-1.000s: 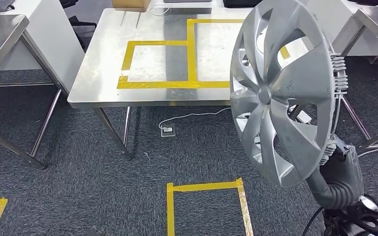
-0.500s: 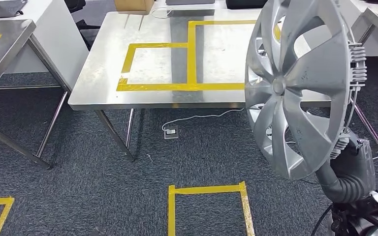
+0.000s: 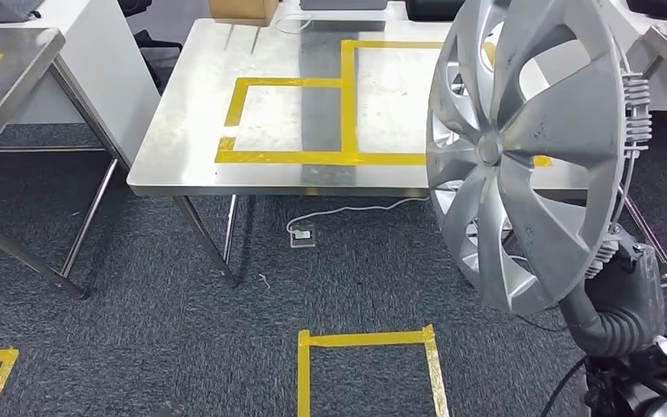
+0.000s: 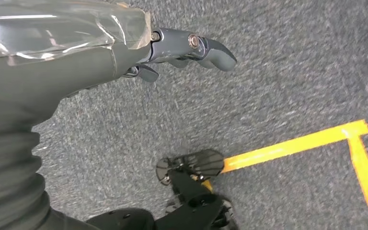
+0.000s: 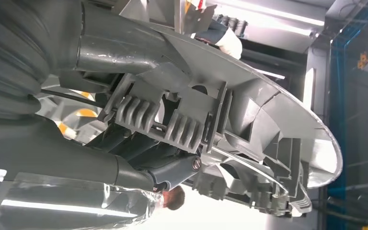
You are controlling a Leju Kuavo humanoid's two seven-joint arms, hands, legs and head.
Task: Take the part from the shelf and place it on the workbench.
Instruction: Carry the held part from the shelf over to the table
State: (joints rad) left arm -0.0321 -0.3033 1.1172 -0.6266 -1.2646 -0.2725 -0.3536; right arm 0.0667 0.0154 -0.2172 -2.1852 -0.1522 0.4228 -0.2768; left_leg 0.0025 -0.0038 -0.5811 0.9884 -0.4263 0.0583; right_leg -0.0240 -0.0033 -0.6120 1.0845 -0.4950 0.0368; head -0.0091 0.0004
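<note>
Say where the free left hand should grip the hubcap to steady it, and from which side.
Grip the hubcap at its rim on the edge facing the workbench, coming from the robot's left. It stands nearly upright, held low by the right hand, so that edge is free. The left hand hangs empty over the carpet.

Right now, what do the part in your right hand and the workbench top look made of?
Wheel cover: likely silver-painted moulded plastic; the right wrist view shows grey ribbed clips behind. Workbench: brushed steel by its dull, streaked sheen, marked with yellow tape. Right hand grips the cover's rim.
</note>
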